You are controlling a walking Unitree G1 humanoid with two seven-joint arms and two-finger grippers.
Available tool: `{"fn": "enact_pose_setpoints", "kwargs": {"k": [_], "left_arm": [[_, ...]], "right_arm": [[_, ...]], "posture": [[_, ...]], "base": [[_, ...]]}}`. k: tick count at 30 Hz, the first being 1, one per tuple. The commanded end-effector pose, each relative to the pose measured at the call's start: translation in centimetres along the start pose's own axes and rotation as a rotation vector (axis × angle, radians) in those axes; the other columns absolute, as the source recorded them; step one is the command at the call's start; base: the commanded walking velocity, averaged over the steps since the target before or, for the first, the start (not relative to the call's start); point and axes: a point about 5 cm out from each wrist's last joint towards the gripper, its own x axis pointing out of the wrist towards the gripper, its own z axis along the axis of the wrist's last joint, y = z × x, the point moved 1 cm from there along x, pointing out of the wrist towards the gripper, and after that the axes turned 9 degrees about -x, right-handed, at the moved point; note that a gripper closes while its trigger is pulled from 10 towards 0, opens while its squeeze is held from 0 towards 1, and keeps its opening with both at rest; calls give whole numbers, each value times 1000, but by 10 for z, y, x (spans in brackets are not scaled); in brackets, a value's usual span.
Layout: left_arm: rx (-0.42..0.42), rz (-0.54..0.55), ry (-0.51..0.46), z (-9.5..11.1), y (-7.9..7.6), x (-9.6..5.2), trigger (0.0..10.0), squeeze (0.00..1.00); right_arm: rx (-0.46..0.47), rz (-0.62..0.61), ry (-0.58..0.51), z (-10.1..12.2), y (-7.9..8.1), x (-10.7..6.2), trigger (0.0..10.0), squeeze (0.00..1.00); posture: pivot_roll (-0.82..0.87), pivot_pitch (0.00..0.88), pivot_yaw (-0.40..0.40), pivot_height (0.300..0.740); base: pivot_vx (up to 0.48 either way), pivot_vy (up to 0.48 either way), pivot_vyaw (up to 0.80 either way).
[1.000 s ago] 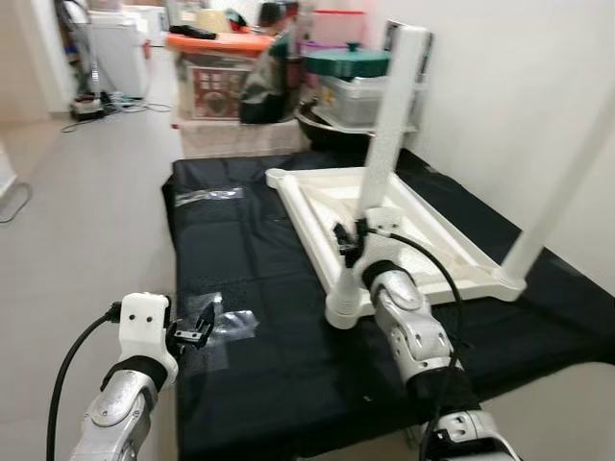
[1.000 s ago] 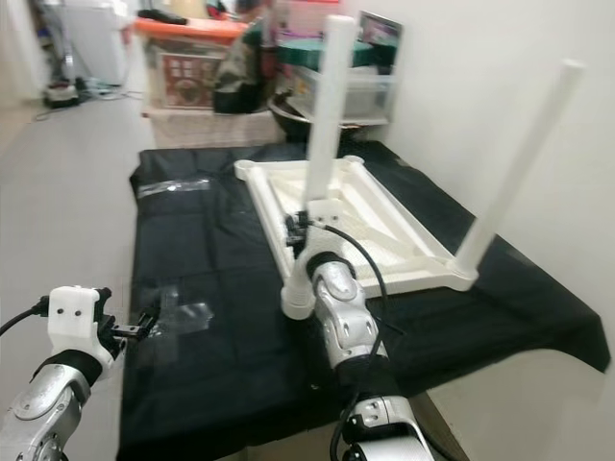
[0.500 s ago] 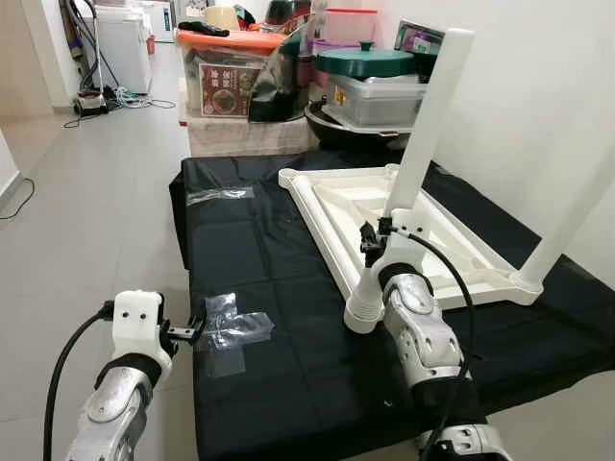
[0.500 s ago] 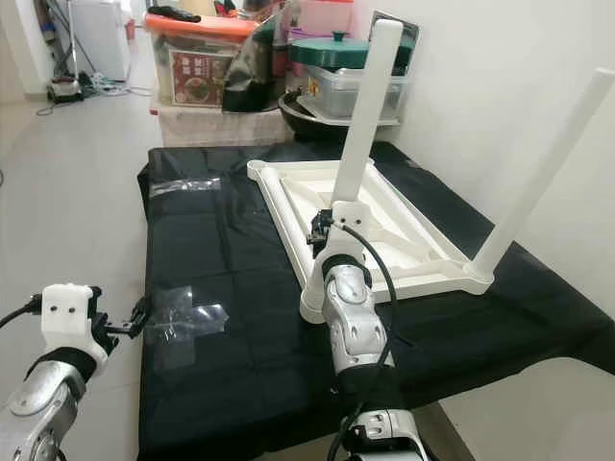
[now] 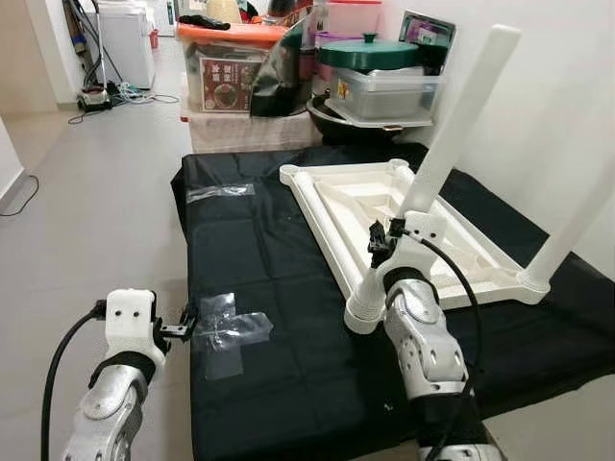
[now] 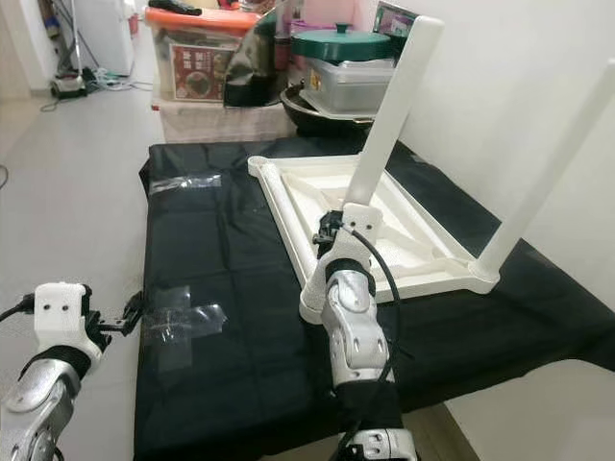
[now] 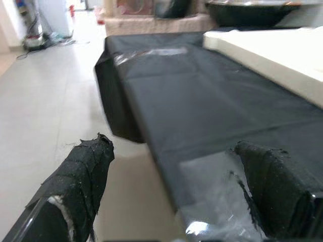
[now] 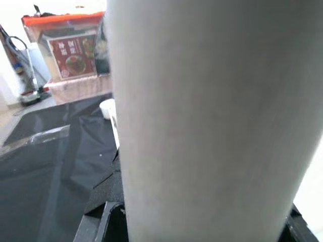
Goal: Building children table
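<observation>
In the left eye view we are holding a white leg point(image 5: 459, 120) at center right with our right end effector point(image 5: 389, 242), fingers closed round it just above the upturned tabletop point(image 5: 384, 216) on the black-draped counter point(image 5: 259, 288). The leg looks stiff, light and smooth; gripping low seems wisest.

In the left wrist view our left end effector point(image 7: 174, 189) is gaping, empty, at the counter's edge.

Against the earlier frame, the leg is leaning further right.

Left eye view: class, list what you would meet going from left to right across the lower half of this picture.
Left gripper → clear tape patch on the black cloth → white table leg held by the right gripper → second white leg at the far right.
</observation>
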Motion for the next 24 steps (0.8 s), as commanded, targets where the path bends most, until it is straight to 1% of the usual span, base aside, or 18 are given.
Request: {"fn": "enact_pose_setpoints", "kwargs": {"k": [1, 2, 3, 4, 5, 6, 8, 9, 10, 15, 17, 18, 19, 20, 21, 23, 24], "left_arm": [[17, -10, 2, 0, -1, 2, 10000, 0], [17, -10, 2, 0, -1, 2, 10000, 0], [16, -21, 1, 0, -2, 2, 10000, 0], [15, -33, 3, 0, -4, 2, 10000, 0], [14, -46, 2, 0, -5, 2, 10000, 0], [14, -46, 2, 0, -5, 2, 10000, 0], [15, -68, -5, 2, -6, 2, 10000, 0], [13, -79, -10, 3, -7, 1, 10000, 0], [13, -79, -10, 3, -7, 1, 10000, 0], [17, -127, -26, 9, -9, 0, 10000, 0], [17, -127, -26, 9, -9, 0, 10000, 0], [18, -132, -28, 10, -9, 0, 10000, 0], [18, -132, -28, 10, -9, 0, 10000, 0], [21, -155, -35, 14, -9, -2, 10000, 0], [22, -161, -37, 14, -9, -3, 10000, 0], [23, -166, -38, 15, -9, -3, 10000, 0], [23, -166, -38, 15, -9, -3, 10000, 0]], "right_arm": [[45, -13, 118, -19, -11, 3, 0, 0], [45, -13, 118, -19, -11, 3, 0, 0], [162, 54, 164, -8, -2, 12, 0, 0], [231, 102, 182, 0, 1, 18, 0, 0], [273, 137, 185, 8, 3, 22, 0, 0], [273, 137, 185, 8, 3, 22, 0, 0], [321, 195, 170, 24, 7, 28, 0, 0], [333, 217, 163, 30, 9, 29, 0, 0], [333, 217, 163, 30, 9, 29, 0, 0], [366, 313, 137, 51, 24, 34, 0, 0], [366, 313, 137, 51, 24, 34, 0, 0], [370, 333, 131, 54, 28, 34, 0, 0], [370, 333, 131, 54, 28, 34, 0, 0], [390, 397, 107, 67, 43, 34, 0, 0], [399, 430, 100, 74, 49, 33, 0, 0], [407, 463, 92, 80, 54, 33, 0, 0], [407, 463, 92, 80, 54, 33, 0, 0]], "posture": [[19, 0, -42, 740], [19, 0, -42, 740], [17, 0, -42, 740], [18, 0, -43, 740], [18, 0, -45, 740], [18, 0, -45, 740], [20, 0, -50, 740], [20, 0, -50, 740], [20, 0, -50, 740], [26, 0, -57, 740], [26, 0, -57, 740], [26, 0, -57, 740], [26, 0, -57, 740], [33, 0, -61, 740], [33, 0, -61, 740], [33, 0, -63, 740], [33, 0, -63, 740]], "base": [[0, 0, 0], [0, 0, 0], [0, 0, 0], [0, 0, 0], [0, 0, 0], [0, 0, 0], [0, 0, 0], [0, 0, 0], [0, 0, 0], [0, 0, 0], [0, 0, 0], [0, 0, 0], [0, 0, 0], [0, 0, 0], [0, 0, 0], [0, 0, 0], [0, 0, 0]]}}
